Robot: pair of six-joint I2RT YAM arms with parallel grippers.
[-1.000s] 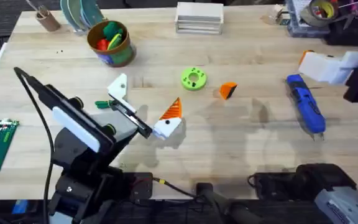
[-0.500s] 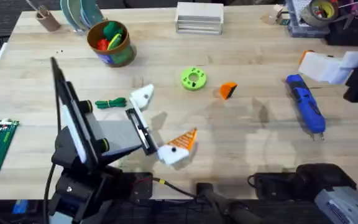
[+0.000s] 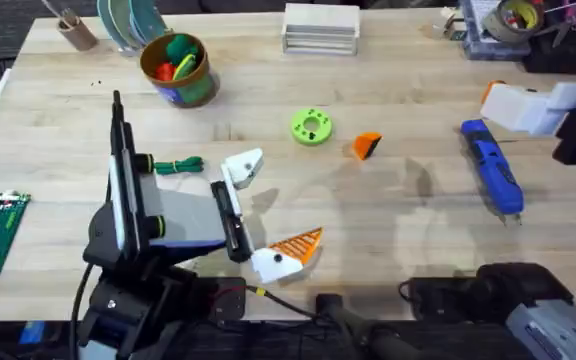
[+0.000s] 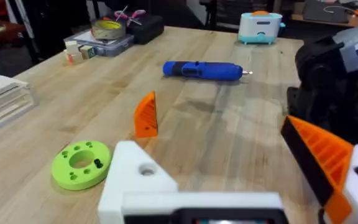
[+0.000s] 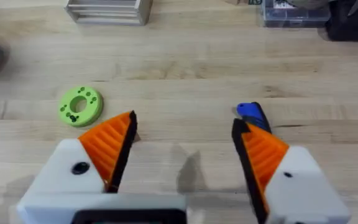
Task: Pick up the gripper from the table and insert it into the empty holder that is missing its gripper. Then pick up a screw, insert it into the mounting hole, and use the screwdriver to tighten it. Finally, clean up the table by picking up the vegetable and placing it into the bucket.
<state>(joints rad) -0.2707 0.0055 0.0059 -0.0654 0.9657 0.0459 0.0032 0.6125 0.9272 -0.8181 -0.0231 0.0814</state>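
- Overhead: left gripper (image 3: 265, 212) spread wide, holding nothing; one finger a bare white holder (image 3: 243, 168), the other fitted with an orange pad (image 3: 290, 252).
- Loose orange wedge (image 3: 367, 146) on the table (image 3: 418, 240), at 2 o'clock from the holder, well apart; green disc (image 3: 312, 127) at its 10 o'clock, screwdriver (image 3: 492, 178) near 4 o'clock.
- Left wrist: holder's mounting hole facing up, wedge upright beyond it. Judged best kept steady as the receiving side.
- Right wrist: right gripper (image 5: 185, 124) spread, empty. Advise pinching the wedge by its flat sides, ribs outward.
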